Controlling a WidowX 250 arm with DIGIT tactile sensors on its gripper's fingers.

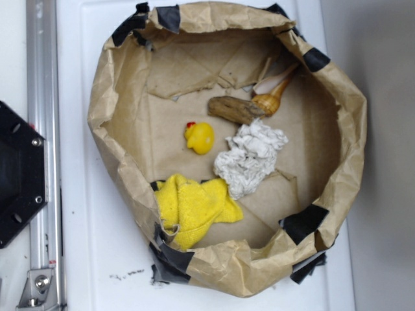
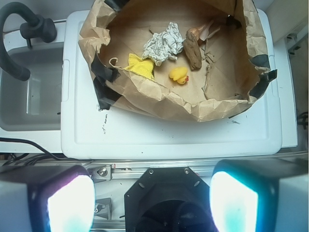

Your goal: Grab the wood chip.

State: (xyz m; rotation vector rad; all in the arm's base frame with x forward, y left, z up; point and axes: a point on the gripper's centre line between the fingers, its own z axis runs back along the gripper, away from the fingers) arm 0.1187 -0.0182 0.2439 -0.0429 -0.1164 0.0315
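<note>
The wood chip [image 1: 236, 109] is a rough dark brown chunk lying inside the brown paper basin [image 1: 110, 103], just above the crumpled white paper and left of the seashell. In the wrist view the wood chip [image 2: 193, 52] lies far ahead, right of the white paper. My gripper [image 2: 152, 203] hangs high above the arm's black base, well short of the basin. Its two glowing fingers [image 2: 71, 203] stand wide apart with nothing between them. The exterior view does not show the gripper.
Inside the basin lie a yellow rubber duck [image 1: 200, 137], crumpled white paper [image 1: 249, 157], a yellow cloth [image 1: 191, 207] and an orange-brown seashell [image 1: 272, 98]. The basin stands on a white board [image 2: 169, 133]. A grey sink [image 2: 29, 92] is at the left, an aluminium rail [image 1: 40, 129] beside the base.
</note>
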